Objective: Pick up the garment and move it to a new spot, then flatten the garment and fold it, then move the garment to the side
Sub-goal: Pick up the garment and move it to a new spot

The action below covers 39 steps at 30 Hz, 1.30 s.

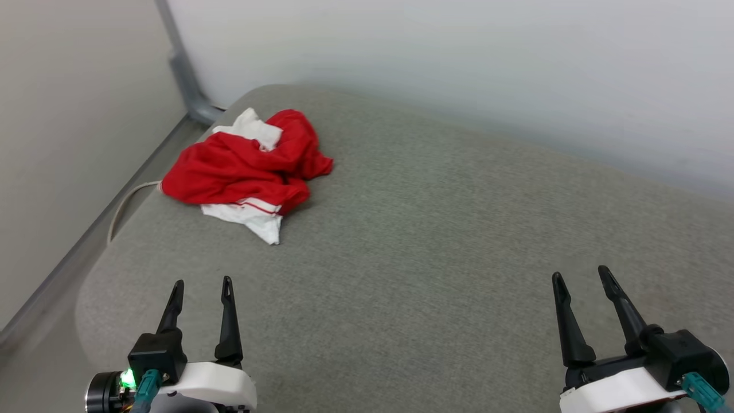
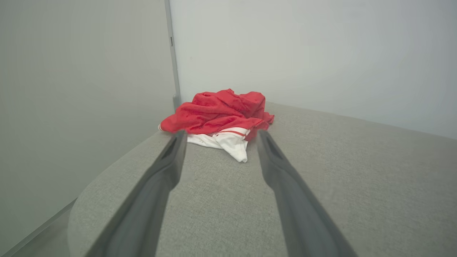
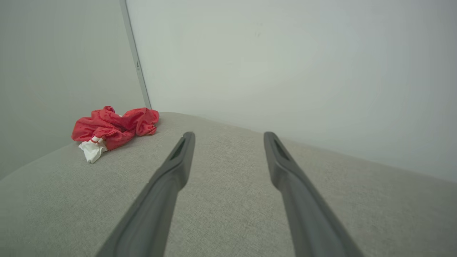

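The robot's left gripper (image 1: 203,281) and right gripper (image 1: 580,272) hover low over a grey cloth-covered table top. Each has its two dark fingers spread apart, with nothing between them. The garment (image 1: 246,166), a red jersey with white sleeves and red-striped trim, lies crumpled in a heap at the table's far left corner, well ahead of the left gripper and farther still from the right. A white cord (image 1: 123,206) loops along the table's left edge near the heap, and a grey pipe (image 1: 183,69) climbs the corner of the pale walls behind.
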Available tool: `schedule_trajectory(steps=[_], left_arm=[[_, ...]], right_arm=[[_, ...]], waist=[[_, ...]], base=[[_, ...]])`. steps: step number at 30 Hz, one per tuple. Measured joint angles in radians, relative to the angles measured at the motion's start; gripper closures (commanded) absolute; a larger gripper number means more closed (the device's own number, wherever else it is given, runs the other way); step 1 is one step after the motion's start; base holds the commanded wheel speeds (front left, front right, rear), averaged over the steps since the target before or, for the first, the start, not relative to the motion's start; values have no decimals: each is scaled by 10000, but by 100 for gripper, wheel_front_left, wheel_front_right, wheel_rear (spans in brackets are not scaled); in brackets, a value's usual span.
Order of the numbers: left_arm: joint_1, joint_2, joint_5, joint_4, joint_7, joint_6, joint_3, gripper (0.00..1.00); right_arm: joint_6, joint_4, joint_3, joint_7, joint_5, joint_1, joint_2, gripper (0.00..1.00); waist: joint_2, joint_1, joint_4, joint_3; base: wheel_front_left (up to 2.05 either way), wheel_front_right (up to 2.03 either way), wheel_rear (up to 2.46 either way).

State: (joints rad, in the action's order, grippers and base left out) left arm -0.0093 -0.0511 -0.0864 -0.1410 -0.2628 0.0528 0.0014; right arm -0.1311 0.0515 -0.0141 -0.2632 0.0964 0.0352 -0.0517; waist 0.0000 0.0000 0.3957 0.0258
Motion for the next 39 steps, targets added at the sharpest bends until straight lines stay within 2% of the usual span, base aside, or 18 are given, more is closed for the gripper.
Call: schedule_trajectory(steps=[9, 15, 22, 28, 31, 36, 39], left_arm=[[-5, 2, -238, -35, 0, 4, 138, 0], [1, 2, -251, -77, 0, -2, 316, 0], [-1042, -29, -504, -430, 0, -803, 1118, 0], [-3033, -612, -819, -932, -2, -1315, 2199, 0], [-4225, -1129, -951, -1486, -2, -1509, 2638, 0], [-5912, -1833, -1379, -2449, 0, -1743, 2591, 0], [-6869, -2606, -1902, -3198, 362, -1797, 2345, 0]], right_arm=[[0, 4, 6, 0, -79, -71, 2, 0], [0, 33, -54, 0, -81, -110, 2, 0], [0, -40, -144, 0, -328, -334, 2, 0], [-2, -301, -378, 0, -1103, -898, 6, 0], [-2, -531, -382, 0, -1588, -1180, 8, 0], [-2, -972, -265, 0, -2178, -1617, 12, 0], [0, -1287, -234, 0, -2387, -1873, -6, 0]], waist=[[0, 0, 948, 151], [0, 1, 1109, 152], [1, 0, 728, 432], [0, 0, 231, 1118], [0, 2, -48, 1624], [0, 3, -504, 2576], [0, 3, -748, 3158]], base=[[0, 0, 0], [0, 0, 0], [0, 0, 0], [0, 0, 0], [0, 0, 0], [0, 0, 0], [0, 0, 0]])
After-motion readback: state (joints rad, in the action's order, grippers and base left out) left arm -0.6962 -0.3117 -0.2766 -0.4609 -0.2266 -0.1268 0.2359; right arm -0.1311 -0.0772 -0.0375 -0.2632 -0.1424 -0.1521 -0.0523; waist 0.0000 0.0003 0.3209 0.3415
